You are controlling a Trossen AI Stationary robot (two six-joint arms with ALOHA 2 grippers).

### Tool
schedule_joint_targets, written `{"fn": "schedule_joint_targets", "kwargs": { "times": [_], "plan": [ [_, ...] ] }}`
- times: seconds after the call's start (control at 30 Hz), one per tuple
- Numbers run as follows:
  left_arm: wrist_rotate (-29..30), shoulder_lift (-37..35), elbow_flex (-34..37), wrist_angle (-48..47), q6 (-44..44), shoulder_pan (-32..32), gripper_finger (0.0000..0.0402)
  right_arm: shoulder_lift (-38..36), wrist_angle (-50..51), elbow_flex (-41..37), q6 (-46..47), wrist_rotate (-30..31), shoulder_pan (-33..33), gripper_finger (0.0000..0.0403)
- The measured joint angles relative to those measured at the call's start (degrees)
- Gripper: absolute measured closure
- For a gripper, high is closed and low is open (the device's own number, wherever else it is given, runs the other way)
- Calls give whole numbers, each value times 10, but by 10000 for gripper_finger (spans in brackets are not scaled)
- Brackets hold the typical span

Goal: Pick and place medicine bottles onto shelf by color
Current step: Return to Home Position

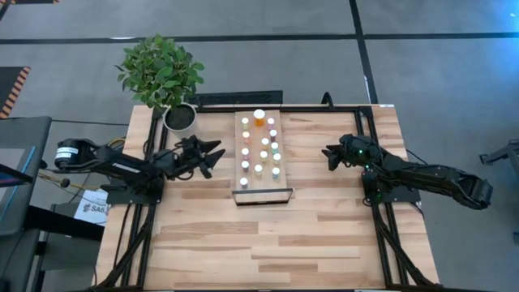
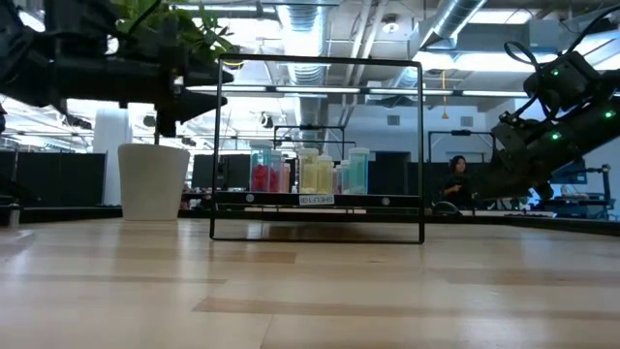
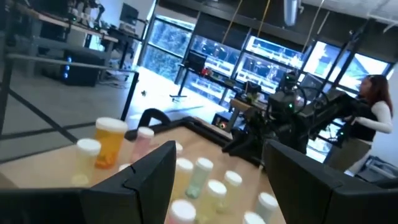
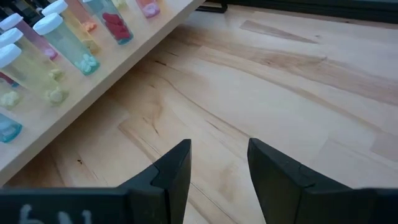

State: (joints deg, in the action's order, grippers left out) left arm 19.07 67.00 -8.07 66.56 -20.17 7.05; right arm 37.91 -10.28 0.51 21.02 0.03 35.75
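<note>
The light-wood shelf lies along the table's middle, its dark frame at the near end. Several small white-capped bottles stand upright on it in rows. A bigger orange bottle stands at its far end. My left gripper is open and empty, left of the shelf and above the table. In its wrist view the orange bottle and pale bottles show beyond the fingers. My right gripper is open and empty, right of the shelf. Its wrist view shows bare table and bottles on the shelf edge.
A potted plant in a white pot stands at the far left, near the shelf's far end. Bare tabletop lies toward the near edge. A person shows in the room beyond the table.
</note>
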Motion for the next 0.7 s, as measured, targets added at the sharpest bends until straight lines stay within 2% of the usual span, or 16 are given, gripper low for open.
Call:
{"fn": "schedule_joint_targets", "kwargs": {
  "times": [0.3,0.53,0.7],
  "plan": [
    [28,0,70,90,32,-23,174,0,0,0,0,0,0,223],
    [60,-4,75,53,-13,-37,174,0,0,0,0,0,0,223],
    [85,-4,76,50,-1,-38,174,0,0,0,0,0,0,223]
  ]
}}
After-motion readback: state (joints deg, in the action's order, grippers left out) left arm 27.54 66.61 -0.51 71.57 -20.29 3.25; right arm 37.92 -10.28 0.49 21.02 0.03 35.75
